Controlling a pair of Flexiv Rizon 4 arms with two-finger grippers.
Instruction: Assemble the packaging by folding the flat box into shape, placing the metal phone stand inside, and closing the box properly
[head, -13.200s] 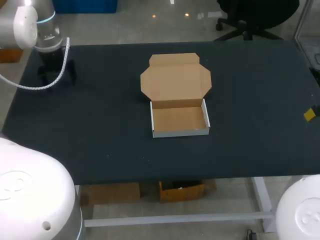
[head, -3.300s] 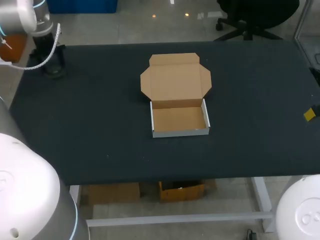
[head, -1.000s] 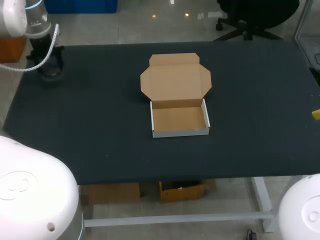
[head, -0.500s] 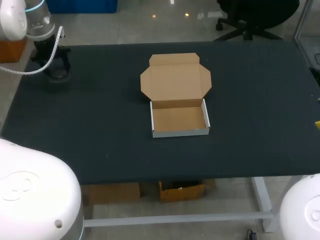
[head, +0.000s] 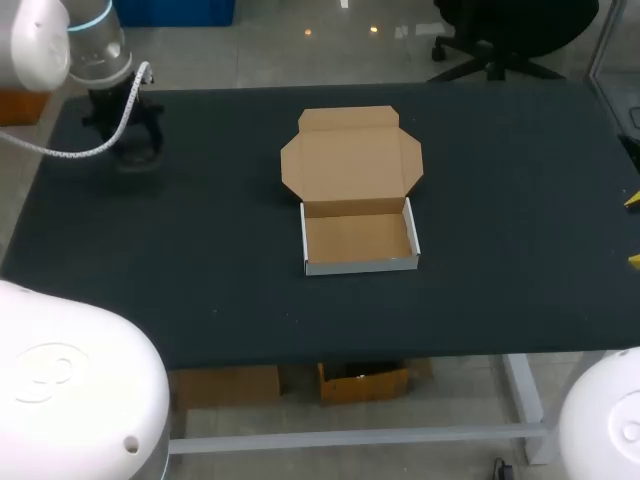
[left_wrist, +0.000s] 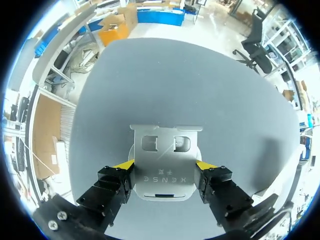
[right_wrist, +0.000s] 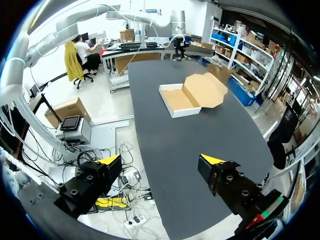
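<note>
Now your left gripper (left_wrist: 165, 165), clamped on the stand (left_wrist: 163, 179), has edged right from the far-left corner toward the open box (head: 358, 238) at mid-table. Your right gripper (right_wrist: 160, 160) hangs wide open, empty, at the right edge. Insertion looks next.

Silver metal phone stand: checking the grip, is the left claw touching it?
Touching. In the left wrist view, fingers of the left claw press the sides of the silver metal phone stand.
</note>
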